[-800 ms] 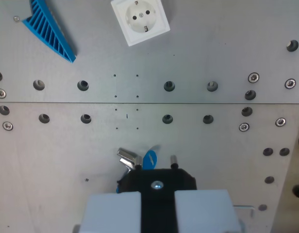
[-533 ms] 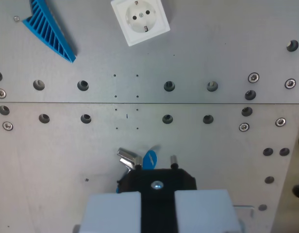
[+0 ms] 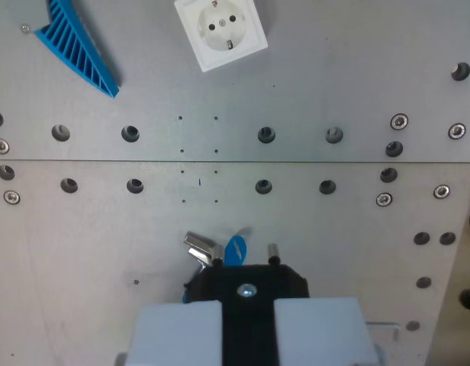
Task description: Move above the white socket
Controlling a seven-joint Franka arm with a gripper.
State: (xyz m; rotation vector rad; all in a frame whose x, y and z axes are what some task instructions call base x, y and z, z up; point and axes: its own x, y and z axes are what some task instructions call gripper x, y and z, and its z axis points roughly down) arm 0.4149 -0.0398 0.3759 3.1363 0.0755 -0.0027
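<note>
The white socket lies flat on the metal plate at the top of the wrist view, slightly rotated, its two round holes facing up. My gripper fills the bottom centre, well below the socket and a little to its right. Its two pale grey fingers are shut on a black plug whose short metal pins point toward the plate. A blue tab and a shiny metal clip stick out at the plug's upper left.
A blue ribbed wedge lies at the top left, beside the socket. The metal plate carries rows of dark holes and silver screws, with a seam running across the middle. The plate's edge shows at the far right.
</note>
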